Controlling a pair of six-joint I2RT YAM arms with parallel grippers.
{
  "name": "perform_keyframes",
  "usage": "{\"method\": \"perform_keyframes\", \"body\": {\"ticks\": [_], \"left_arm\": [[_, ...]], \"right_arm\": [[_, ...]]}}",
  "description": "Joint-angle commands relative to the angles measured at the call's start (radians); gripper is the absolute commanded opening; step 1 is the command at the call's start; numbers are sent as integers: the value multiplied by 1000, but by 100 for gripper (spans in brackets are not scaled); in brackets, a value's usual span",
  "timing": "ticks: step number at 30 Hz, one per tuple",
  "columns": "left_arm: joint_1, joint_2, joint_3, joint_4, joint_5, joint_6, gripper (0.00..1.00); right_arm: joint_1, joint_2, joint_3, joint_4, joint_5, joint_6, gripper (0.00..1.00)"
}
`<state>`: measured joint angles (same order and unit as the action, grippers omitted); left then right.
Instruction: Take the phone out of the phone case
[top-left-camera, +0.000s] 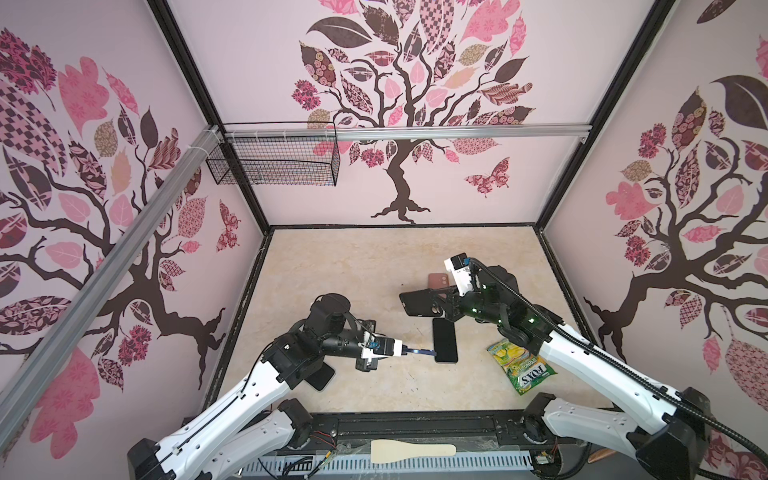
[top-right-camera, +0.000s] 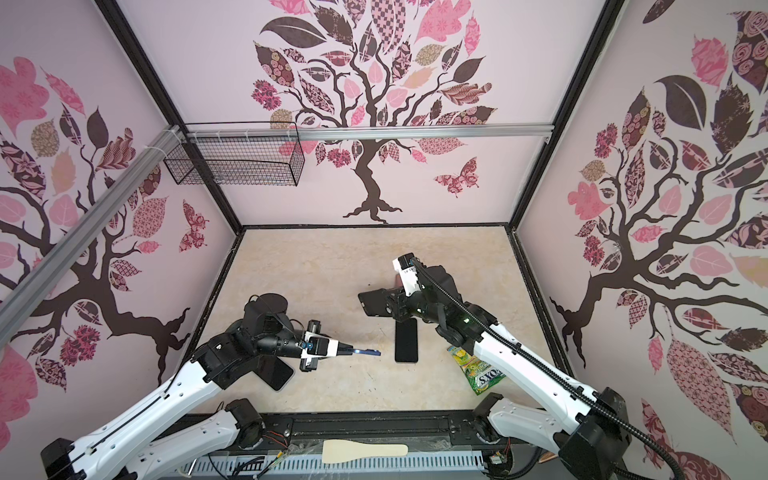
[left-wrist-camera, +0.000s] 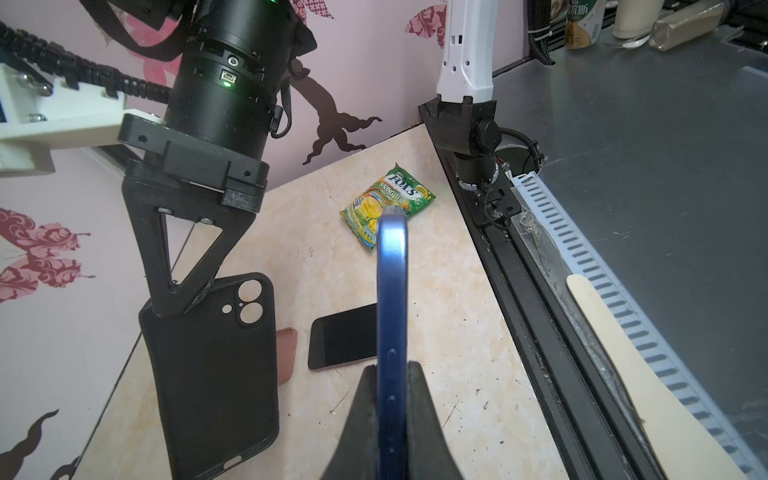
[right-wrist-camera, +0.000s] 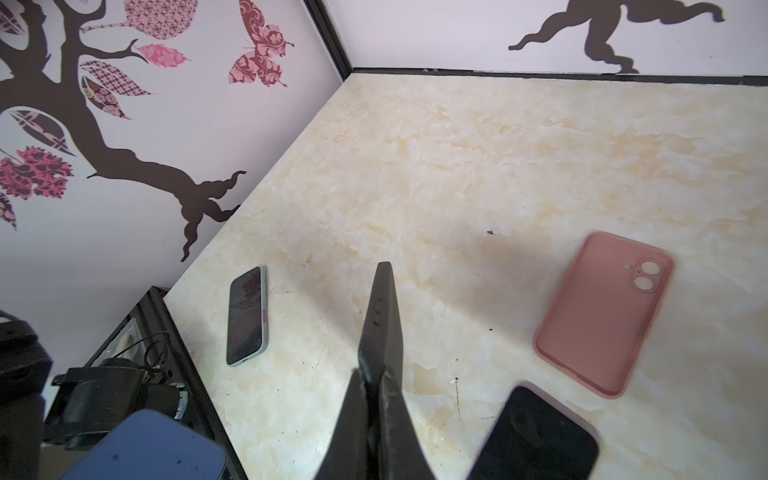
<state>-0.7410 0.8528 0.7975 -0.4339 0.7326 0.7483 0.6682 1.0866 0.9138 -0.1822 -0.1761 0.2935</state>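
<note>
Nearest me, the left jaws are clamped on the slim blue phone (top-left-camera: 420, 352), glossy and held on edge, its long axis running out toward 3 o'clock, fully clear of its case. Just beyond, toward 12 o'clock, the right jaws pinch the matte black phone case (top-left-camera: 415, 303), soft-looking and empty, stretching toward 9 o'clock above the marbled bench (top-left-camera: 353, 270).
</note>
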Motion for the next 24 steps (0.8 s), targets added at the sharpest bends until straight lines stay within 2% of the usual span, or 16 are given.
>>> {"method": "perform_keyframes", "body": {"ticks": [1, 5, 13, 16, 20, 24], "left_arm": [[23, -8, -37, 141, -28, -176, 0], [83, 11, -64, 286, -92, -487, 0], [85, 97, -95, 389, -239, -874, 0], [86, 126, -105, 404, -285, -988, 0], [85, 169, -80, 348, -436, -1173, 0], [86, 223, -29, 253, -473, -1224, 0]], "right_arm": [[2, -51, -18, 21, 84, 19, 0], [2, -100, -77, 71, 86, -7, 0], [3, -140, -72, -32, 171, 61, 0], [2, -130, -60, -69, 161, 78, 0], [1, -120, -62, -80, 161, 100, 0], [1, -117, -72, -84, 175, 99, 0]]}}
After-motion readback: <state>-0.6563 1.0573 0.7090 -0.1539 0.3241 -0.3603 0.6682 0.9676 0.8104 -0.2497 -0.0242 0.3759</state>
